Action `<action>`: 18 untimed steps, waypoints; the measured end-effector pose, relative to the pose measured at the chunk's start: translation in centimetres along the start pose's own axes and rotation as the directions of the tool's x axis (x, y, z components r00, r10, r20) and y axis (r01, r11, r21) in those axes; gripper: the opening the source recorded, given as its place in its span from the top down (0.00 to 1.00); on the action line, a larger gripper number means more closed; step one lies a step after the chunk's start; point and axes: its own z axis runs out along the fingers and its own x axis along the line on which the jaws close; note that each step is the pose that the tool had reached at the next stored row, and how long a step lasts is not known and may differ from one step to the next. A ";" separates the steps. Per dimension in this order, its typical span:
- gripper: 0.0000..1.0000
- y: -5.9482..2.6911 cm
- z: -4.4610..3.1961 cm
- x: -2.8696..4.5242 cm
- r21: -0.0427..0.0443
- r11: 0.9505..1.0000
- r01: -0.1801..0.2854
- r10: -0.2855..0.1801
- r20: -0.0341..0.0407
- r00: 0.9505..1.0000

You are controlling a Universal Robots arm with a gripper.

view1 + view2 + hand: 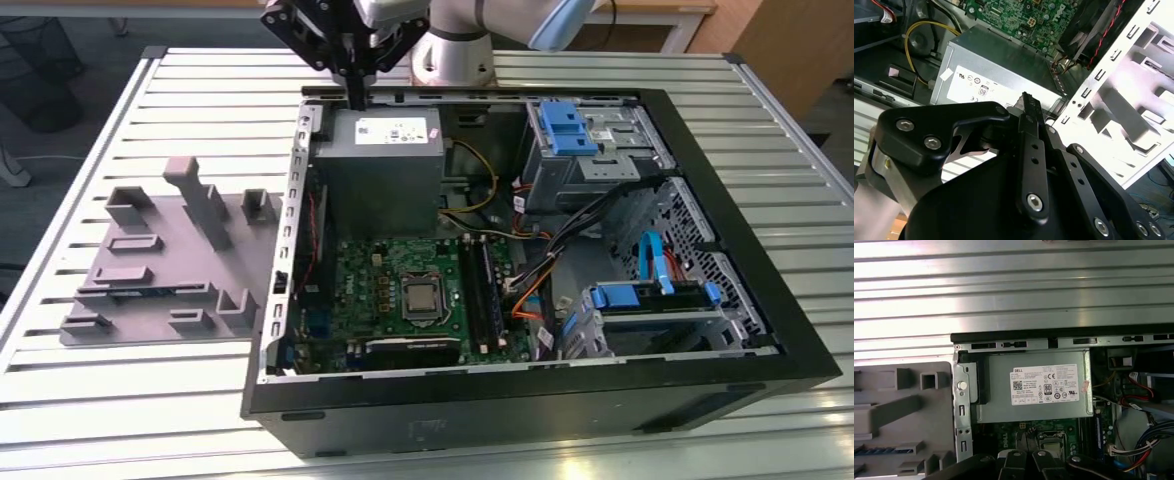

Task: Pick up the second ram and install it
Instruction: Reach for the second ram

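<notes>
The second ram (pixel 144 291) lies flat in a slot of the grey holder tray (pixel 160 260) on the exterior view's left, outside the computer case. In the first wrist view the second ram (pixel 876 450) is a thin blue-green strip in that tray (pixel 904 410). My gripper (pixel 356 98) hangs over the far edge of the case, above the grey power supply (pixel 378 160), well away from the tray. Its black fingers (pixel 1026 107) are shut together with nothing between them. The green motherboard (pixel 400 290) with its long black slots (pixel 483 295) lies in the case.
The open black case (pixel 534 400) stands on a slatted metal table (pixel 134 420). Inside it are blue drive brackets (pixel 577 130), a lower drive cage (pixel 641 300) and loose cables (pixel 534 280). Upright grey posts (pixel 200 200) rise from the tray.
</notes>
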 end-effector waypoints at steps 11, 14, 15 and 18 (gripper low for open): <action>0.89 -0.05 0.02 0.68 0.000 1.000 0.000 0.000 0.000 1.000; 0.89 -0.07 0.02 0.86 0.000 1.000 0.000 0.000 0.000 1.000; 0.89 -0.07 0.02 0.91 0.000 1.000 0.000 0.000 0.000 1.000; 0.89 -0.08 0.03 1.07 0.000 1.000 0.000 0.000 0.000 1.000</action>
